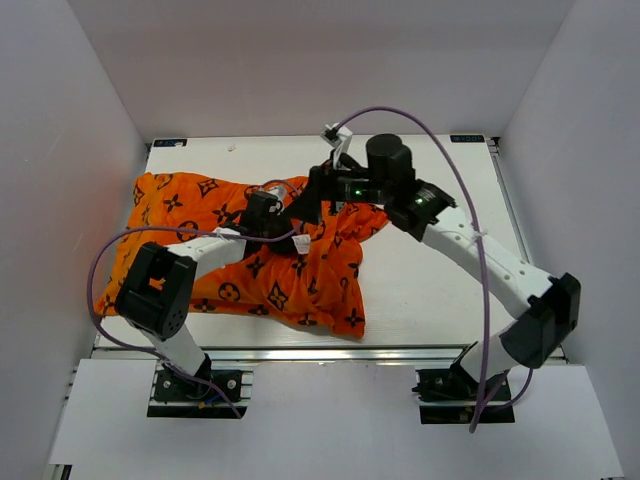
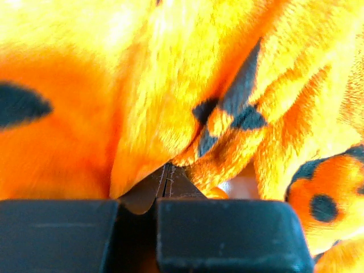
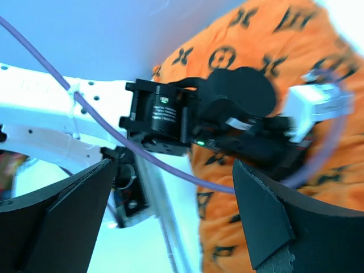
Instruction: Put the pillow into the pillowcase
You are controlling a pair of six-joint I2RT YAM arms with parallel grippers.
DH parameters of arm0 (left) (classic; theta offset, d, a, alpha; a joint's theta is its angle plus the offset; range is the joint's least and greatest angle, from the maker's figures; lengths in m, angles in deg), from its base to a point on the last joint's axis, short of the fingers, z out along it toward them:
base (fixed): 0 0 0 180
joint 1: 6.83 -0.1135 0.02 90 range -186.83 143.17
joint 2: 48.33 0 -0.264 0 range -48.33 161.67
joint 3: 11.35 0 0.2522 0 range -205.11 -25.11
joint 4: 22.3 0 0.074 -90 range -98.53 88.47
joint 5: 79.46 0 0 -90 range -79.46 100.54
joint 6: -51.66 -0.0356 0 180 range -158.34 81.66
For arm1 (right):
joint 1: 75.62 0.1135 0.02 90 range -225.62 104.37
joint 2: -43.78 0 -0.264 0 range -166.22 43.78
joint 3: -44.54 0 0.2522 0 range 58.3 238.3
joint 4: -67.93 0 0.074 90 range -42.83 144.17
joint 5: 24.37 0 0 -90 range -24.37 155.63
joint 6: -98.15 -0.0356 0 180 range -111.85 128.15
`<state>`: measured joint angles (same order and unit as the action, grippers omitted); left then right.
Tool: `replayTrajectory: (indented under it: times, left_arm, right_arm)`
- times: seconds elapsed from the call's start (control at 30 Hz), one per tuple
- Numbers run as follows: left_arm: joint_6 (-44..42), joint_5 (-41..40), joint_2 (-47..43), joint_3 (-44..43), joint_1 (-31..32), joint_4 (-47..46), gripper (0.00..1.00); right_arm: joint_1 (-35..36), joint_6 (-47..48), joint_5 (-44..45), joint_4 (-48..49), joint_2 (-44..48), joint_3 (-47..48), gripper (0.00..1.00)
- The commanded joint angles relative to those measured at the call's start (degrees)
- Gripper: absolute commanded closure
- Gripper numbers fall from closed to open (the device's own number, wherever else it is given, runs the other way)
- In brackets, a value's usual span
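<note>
"Judging from above, how far along is this?"

"Late, I think, but I can't prove it. The pillowcase [image 1: 175, 205] lies crumpled across the left and middle of the table [image 1: 430, 285], and it sits bulky rather than flat. No view shows the pillow at all, not a patch of cream foam."

"So the pillow is inside?"

"That's my guess. It may be wholly covered by the pillowcase, or only lying hidden under it. I can't make out the open end of the pillowcase, so I can't say whether the pillow is fully seated or whether a corner is left to tuck in."

"What are the tools doing?"

"The left tool [image 1: 262, 214] is down on the middle of the pillowcase, its jaws pressed together with a fold of the plush pinched at their tips. Its wrist view is filled with orange pile. The right tool [image 1: 308, 200] hangs well above the pillowcase, higher than the left one. Its jaws are spread wide with nothing between them, and its own camera looks across at the left arm [image 3: 162, 116] and the print beyond."

"What is left, then?"

"If the pillow is in, probably only pulling the pillowcase straight over it and letting go. If not, the opening has to be found first."
</note>
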<state>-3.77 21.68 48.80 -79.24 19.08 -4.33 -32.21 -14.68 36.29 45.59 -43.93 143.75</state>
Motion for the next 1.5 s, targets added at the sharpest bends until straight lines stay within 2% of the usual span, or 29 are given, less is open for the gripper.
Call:
replayTrajectory:
  times: [0.0, 0.23, 0.53, 0.63, 0.67, 0.7, 0.8, 0.9, 1.07, 1.1, 1.23, 1.47]
  left_arm:
    - [-1.0, -3.6, -4.5, 1.6, -1.9, 5.7, 1.00]
    - [-2.1, -5.4, -21.2, -3.3, -3.9, 12.8, 1.00]
    - [-0.1, 0.1, -28.9, -6.7, -3.9, 13.5, 1.00]
    - [-0.5, 0.8, -28.2, -4.5, -3.9, 14.9, 0.98]
    - [-0.5, 2.4, -27.4, -2.1, -3.9, 14.3, 0.90]
    - [0.2, 3.4, -26.8, -0.9, -3.8, 13.5, 0.77]
    - [1.1, 6.0, -23.7, 2.5, -3.6, 12.0, 0.68]
    - [1.7, 5.8, -20.8, 3.2, -2.5, 9.3, 0.65]
    - [0.9, 4.5, -13.5, -1.7, -0.9, 8.9, 0.62]
    - [0.9, 4.2, -12.2, -3.3, -0.3, 8.6, 0.62]
    - [0.9, 3.6, -4.9, -6.5, 0.8, 7.8, 0.60]
    - [-0.1, 4.2, 0.0, -7.3, 1.7, 8.0, 0.57]
  right_arm:
    - [-2.5, 8.3, 0.9, 1.7, 5.2, -1.5, 0.11]
    - [-7.0, 11.9, 2.5, -0.7, 9.0, -10.3, 0.11]
    - [-7.3, 13.3, -0.6, -2.3, 1.4, -12.5, 0.11]
    - [-7.6, 14.5, -0.5, -3.6, -0.1, -11.5, 0.11]
    - [-7.8, 14.6, -0.3, -3.6, -0.1, -11.5, 0.11]
    - [-7.9, 14.8, 0.7, -3.7, -0.3, -11.7, 0.11]
    - [-7.9, 16.4, 1.7, -3.7, -2.4, -13.7, 0.12]
    - [-7.8, 16.1, 3.1, -0.8, -7.4, -17.4, 0.16]
    - [-7.7, 20.9, 8.3, 0.1, -14.8, -16.1, 0.23]
    - [-7.9, 21.7, 10.5, -1.0, -15.7, -14.5, 0.31]
    - [-9.8, 23.8, 10.8, -2.2, -17.7, -12.4, 0.43]
    - [-10.1, 24.3, 10.7, -2.0, -16.3, -13.7, 0.47]
